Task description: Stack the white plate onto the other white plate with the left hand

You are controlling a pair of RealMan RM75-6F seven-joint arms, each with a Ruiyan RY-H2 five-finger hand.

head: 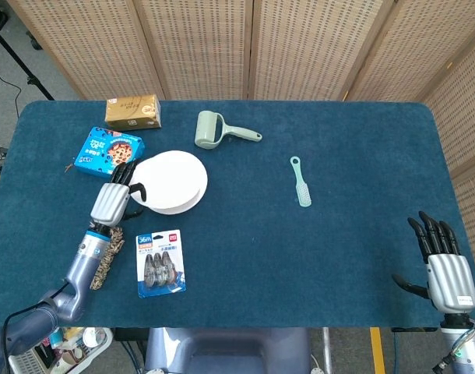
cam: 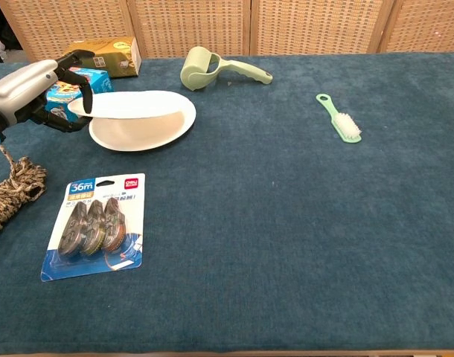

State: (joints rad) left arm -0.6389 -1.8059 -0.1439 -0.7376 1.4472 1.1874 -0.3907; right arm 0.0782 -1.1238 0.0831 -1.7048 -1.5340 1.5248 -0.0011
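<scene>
The round white plate (cam: 126, 105) is held by its left rim in the robot's left hand (head: 113, 201). It sits almost flat, just above the other round white plate (cam: 141, 132), which lies on the dark blue fuzzy tabletop (cam: 286, 223). In the chest view a small gap shows between the two plates on the near side; whether they touch at the back cannot be told. From the head view the top plate covers most of the bottom one, so only a thin edge of it peeks out. The grey metal hand has black fingers (head: 127, 173) that curl around the plate's rim. The thumb side is hard to see.

Just beside the left arm lies a rough bundle of brown rope (cam: 15, 190), cut off at the edge of the chest view. Near it is a blue card pack of three tape rolls (cam: 97, 225). Behind the hand sit a blue box with pictures (head: 107, 152) and a gold-brown box (head: 133, 111). A pale green plastic roller with a handle (cam: 212, 70) is near the plates. A small pale green brush (cam: 341, 120) lies well apart to the right.

The right hand (head: 444, 265) rests at the far right edge, holding nothing, with its fingers spread apart.
</scene>
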